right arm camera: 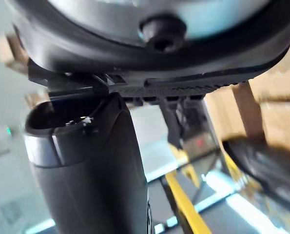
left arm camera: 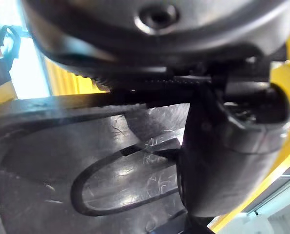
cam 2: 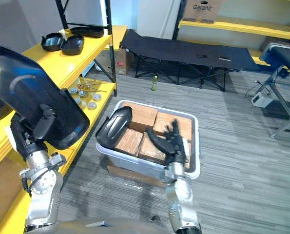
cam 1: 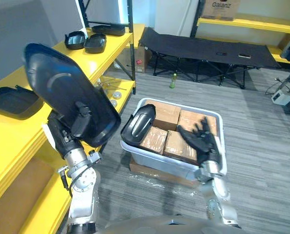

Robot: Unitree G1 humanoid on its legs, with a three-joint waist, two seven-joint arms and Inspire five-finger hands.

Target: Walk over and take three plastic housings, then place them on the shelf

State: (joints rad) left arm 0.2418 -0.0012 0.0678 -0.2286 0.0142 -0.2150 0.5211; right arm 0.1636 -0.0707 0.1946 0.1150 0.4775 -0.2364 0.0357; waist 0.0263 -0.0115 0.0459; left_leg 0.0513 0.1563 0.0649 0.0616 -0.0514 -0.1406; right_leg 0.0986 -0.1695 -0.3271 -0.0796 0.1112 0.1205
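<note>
**Left hand [cam 1: 80,119] nearer shelf [cam 1: 18,129]: swing toward 9 o'clock**

Grips held housing [cam 1: 57,83], thumb pressed on its inner face, raised close to cam. Long axis approx 10-to-4 o'clock. Yellow shelf top at 9 o'clock of it, just beside. Prob. needs short swing left w/ axis laid flat. Right hand [cam 1: 199,139] slack, fingers spread, over bin [cam 1: 222,146], holding nothing. Second housing [cam 1: 139,124] at its 9 o'clock, propped on bin rim, axis approx 1-to-7.

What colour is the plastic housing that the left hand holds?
Glossy black: the plastic housing in the left hand shows best in the left eye view.
</note>
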